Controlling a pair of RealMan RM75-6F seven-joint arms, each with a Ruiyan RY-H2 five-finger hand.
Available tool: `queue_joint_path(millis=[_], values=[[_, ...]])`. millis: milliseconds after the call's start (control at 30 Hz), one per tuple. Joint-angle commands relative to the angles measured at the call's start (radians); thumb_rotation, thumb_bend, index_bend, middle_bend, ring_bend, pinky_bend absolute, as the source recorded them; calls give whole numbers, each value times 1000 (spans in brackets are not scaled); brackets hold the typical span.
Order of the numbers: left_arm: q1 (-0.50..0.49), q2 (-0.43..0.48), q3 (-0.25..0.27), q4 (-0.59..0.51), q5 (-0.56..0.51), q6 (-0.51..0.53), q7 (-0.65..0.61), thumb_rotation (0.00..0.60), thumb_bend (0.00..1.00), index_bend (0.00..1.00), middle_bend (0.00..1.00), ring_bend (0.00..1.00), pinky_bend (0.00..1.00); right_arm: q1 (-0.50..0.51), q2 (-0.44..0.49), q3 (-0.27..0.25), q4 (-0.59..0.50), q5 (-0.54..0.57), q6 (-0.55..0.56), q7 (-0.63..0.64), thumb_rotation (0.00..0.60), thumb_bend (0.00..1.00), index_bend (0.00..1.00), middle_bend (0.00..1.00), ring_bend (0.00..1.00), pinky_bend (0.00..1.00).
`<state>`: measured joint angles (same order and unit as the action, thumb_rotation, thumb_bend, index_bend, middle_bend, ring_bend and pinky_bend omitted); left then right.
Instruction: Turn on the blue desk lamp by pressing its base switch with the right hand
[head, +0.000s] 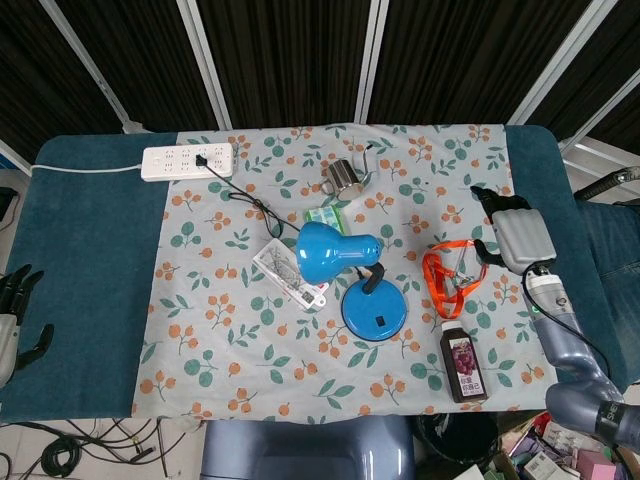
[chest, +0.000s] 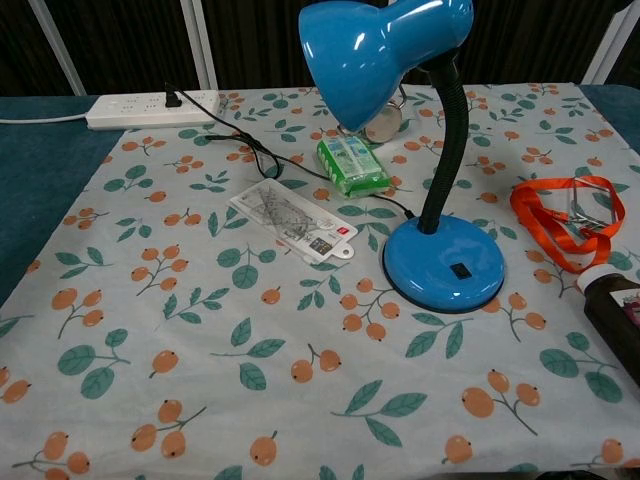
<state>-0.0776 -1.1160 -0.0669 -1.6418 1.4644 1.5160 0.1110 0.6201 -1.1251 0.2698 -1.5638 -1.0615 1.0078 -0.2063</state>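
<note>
Blue desk lamp (head: 350, 270) stands unlit mid-cloth, base switch (head: 380, 321) facing 6 o'clock for access; right hand (head: 518, 236), released and empty, waits at 3 o'clock beyond the orange lanyard (head: 446, 275).

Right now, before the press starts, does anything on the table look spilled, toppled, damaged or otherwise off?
Only the dark bottle stands out. The blue desk lamp stands upright on its base, its switch unobstructed. The dark bottle lies flat on the cloth, with no spill visible. The right hand is away from the lamp.
</note>
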Motion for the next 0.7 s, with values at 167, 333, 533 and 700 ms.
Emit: queue_joint_path(millis=[167, 333, 533, 700], values=[[0, 0, 2, 0, 3, 0, 1, 600, 390, 96, 50, 67, 0, -6, 13, -7, -7, 5, -4, 2, 600, 309, 91, 120, 207, 168], [5, 3, 5, 1, 12, 10, -4, 600, 391, 96, 50, 67, 0, -6, 15, -11, -20, 6, -3, -4, 600, 308, 90, 120, 207, 168], [5, 4, 1, 4, 5, 10, -11, 600, 391, 96, 50, 67, 0, 2, 10, -8, -19, 7, -6, -9, 600, 309, 89, 120, 208, 168], [4, 3, 2, 3, 4, 7, -6, 600, 390, 96, 50, 67, 0, 5, 9, -9, -22, 8, -5, -13, 600, 308, 89, 120, 208, 168]])
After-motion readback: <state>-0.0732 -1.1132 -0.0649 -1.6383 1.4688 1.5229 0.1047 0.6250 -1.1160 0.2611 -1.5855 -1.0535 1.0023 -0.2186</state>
